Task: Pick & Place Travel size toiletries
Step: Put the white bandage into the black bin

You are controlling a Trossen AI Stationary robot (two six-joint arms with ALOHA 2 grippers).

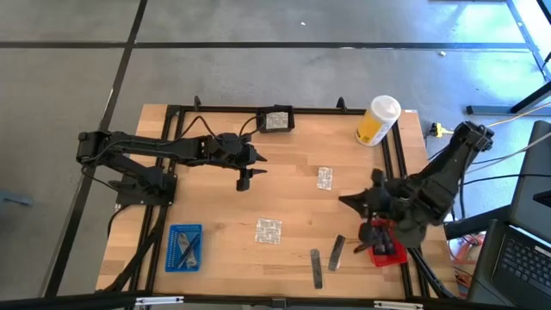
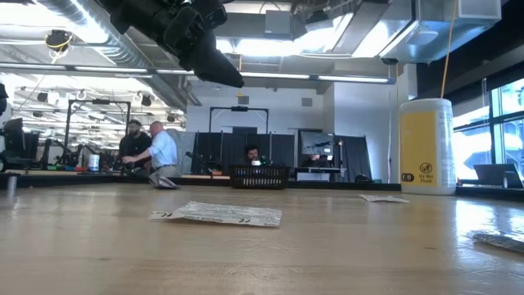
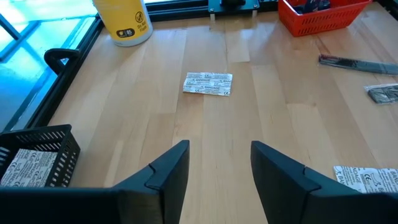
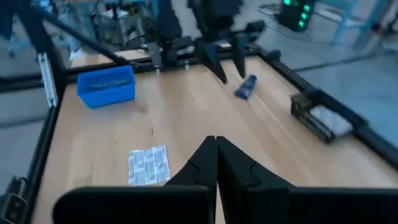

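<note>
Hovering left end effector [image 1: 250,170]: fingers spread, empty, upper centre of counter [image 1: 284,198].
Right end effector [image 4: 216,163]: fingers pressed together, empty, above red tray [image 1: 387,250].

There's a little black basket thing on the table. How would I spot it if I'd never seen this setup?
Start at the tall yellow container with a white cap on the wooden table's far edge. Follow that edge toward the left arm's side to the small black mesh basket. Unlike the loose foil sachets, its silvery-white sachet sits inside walls.
</note>
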